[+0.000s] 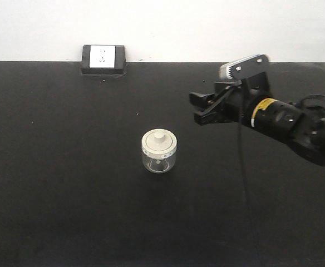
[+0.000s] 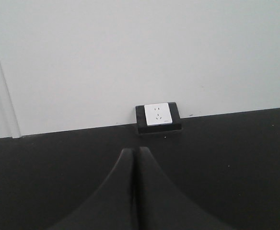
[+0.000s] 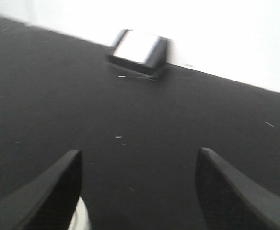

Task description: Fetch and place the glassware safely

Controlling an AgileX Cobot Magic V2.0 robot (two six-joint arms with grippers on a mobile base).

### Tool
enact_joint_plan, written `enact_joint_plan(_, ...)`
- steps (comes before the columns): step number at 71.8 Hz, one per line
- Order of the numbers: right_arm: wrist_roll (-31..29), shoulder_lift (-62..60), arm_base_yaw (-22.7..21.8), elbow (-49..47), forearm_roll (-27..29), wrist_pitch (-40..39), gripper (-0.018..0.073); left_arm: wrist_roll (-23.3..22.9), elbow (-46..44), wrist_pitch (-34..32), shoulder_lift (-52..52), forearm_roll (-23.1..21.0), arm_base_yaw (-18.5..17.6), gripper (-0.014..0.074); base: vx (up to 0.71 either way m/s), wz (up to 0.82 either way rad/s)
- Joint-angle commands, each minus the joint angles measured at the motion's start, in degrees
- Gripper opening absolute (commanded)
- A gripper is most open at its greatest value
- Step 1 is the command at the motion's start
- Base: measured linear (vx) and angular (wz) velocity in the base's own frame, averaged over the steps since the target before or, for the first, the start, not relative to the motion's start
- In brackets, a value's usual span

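Observation:
The glassware (image 1: 159,151), a squat clear jar with a cream-white knobbed lid, stands upright on the black table in the front view. My right gripper (image 1: 198,108) hovers up and to the right of it, open, nothing between its fingers. In the right wrist view the right gripper (image 3: 139,154) spreads wide over bare table, and a sliver of the jar's pale lid (image 3: 81,218) peeks out beside the left finger (image 3: 58,187). My left gripper (image 2: 133,152) shows only in its own wrist view, its fingers pressed together with nothing held.
A black block with a white socket face (image 1: 103,59) sits at the table's far edge against the white wall, also seen as the socket block (image 2: 157,116) and the blurred socket block (image 3: 139,50). The right arm's black cable (image 1: 242,150) hangs down over the table.

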Motion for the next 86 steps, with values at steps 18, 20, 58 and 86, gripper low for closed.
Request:
enact_joint_plan(18,-8.3,-18.0,-0.4,7.3,14.2,8.1,0.0273,-0.4,-1.5,-4.1,0.1,-0.4,-0.4,-0.0007,0.00,0.00)
enact_joint_plan(20,-8.8,-19.5,-0.4,7.8,14.5,9.1,0.0234,-0.4,-1.5,-4.1,0.1,-0.4,-0.4,-0.0007,0.00,0.00)
enact_joint_plan(58,-11.2,-44.5,-0.4,23.8,14.5,18.2,-0.0003,-0.4,-1.5,-4.1,0.1,-0.4,-0.4,-0.0007,0.00,0.00)
enact_joint_plan(86,-10.6,-62.5,-0.4,37.5,14.7,18.9,-0.0003,-0.4,-1.5,-4.1,0.1,-0.4,-0.4,-0.0007,0.00,0.00)
